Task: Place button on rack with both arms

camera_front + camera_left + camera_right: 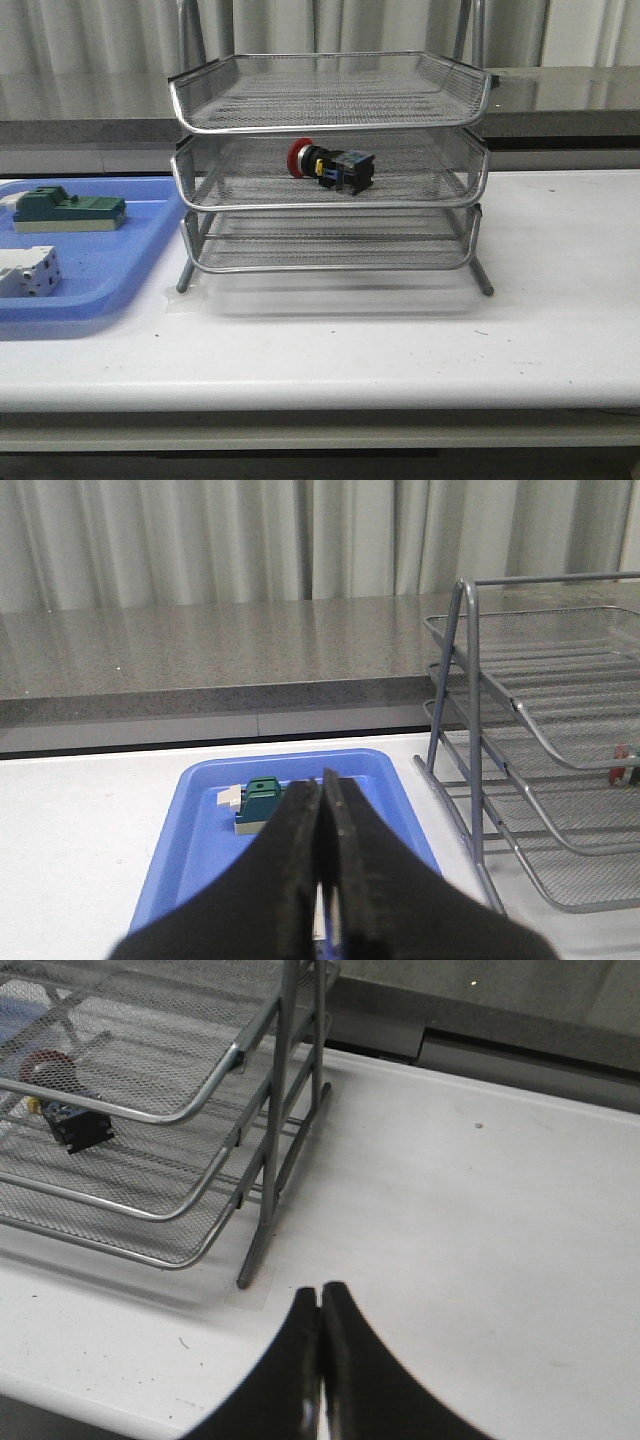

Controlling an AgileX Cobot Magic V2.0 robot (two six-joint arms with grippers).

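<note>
So the button [331,167] is sitting in the middle tier of the wire-mesh rack [330,160], lying on its side with the red mushroom cap pointing toward the blue tray [90,275] and the black body trailing the other way. It's roughly centred on that shelf, resting on the mesh. The blue tray sits just beside the rack on the white table [560,300], and it holds a green block [70,210] plus a white terminal block [28,272] nearer the camera. Neither arm shows up in the front view. The left gripper [321,865] hangs over the blue tray, fingers pressed together with nothing between them. The right gripper [319,1345] is over bare table off the rack's leg, fingers also closed and empty.
</note>
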